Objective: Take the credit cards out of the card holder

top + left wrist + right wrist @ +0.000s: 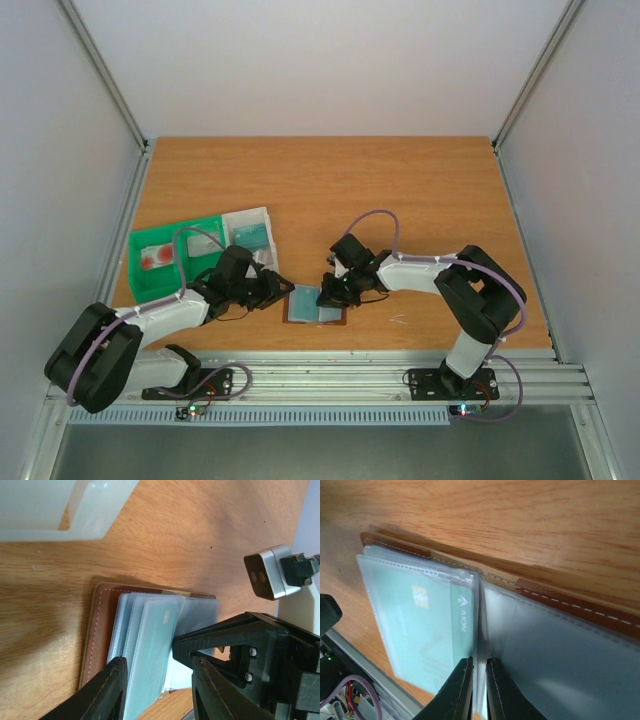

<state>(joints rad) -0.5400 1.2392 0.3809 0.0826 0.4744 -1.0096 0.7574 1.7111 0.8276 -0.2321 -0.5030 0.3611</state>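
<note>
Right claw [479,692] clenched a clear sleeve [480,630] of the wallet [570,606]; left claw [159,672] stood half open, nothing between its fingers.

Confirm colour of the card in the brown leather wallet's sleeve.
Teal-green plastic card; right wrist view best.

The wallet [315,305] lies open, pale blue pockets up, near the middle of the counter's [330,180] near edge. The left hand [278,288] reaches its left edge, and the right hand [331,292] is over its right half. The left jaws are part open, the right jaws nearly closed. Toward the left edge sit 2 trays side by side: a green tray [143,283] holding something red, and a clear tray [240,215] with something teal inside.
</note>
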